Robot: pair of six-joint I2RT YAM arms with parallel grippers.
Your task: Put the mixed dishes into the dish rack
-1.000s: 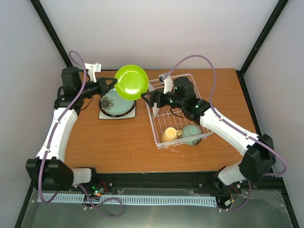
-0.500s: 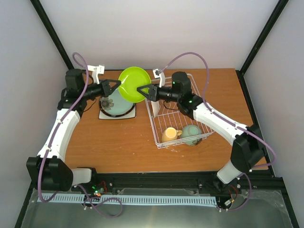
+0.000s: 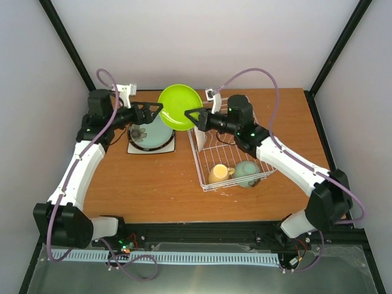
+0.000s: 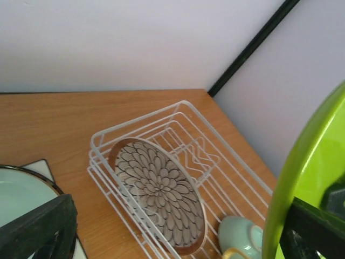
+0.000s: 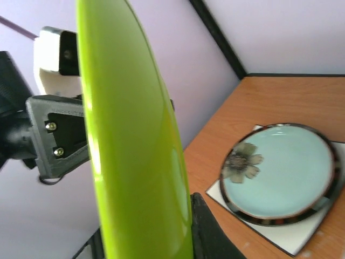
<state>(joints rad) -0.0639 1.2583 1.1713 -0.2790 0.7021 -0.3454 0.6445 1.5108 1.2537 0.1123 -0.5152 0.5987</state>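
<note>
A lime green plate (image 3: 180, 107) hangs on edge in the air between both arms, left of the dish rack (image 3: 197, 160). My right gripper (image 3: 195, 116) is shut on its right rim; one black finger (image 5: 210, 232) presses against the plate (image 5: 135, 135). My left gripper (image 3: 152, 110) stands open at the plate's left rim, and the plate (image 4: 307, 178) sits just inside one finger (image 4: 318, 234). In the rack a petal-patterned plate (image 4: 159, 191) stands upright, with a yellow mug (image 3: 219, 173) and a mint-green bowl (image 3: 246, 173) at the near end.
A pale teal plate with a dark rim and a flower (image 3: 153, 131) lies on a square white plate (image 3: 136, 149) on the wooden table, below the left gripper. Black frame posts and pale walls close the back and sides.
The left gripper, which held the lime plate, has opened. The right gripper has shut on the plate's other rim. The plate shifted slightly right.
</note>
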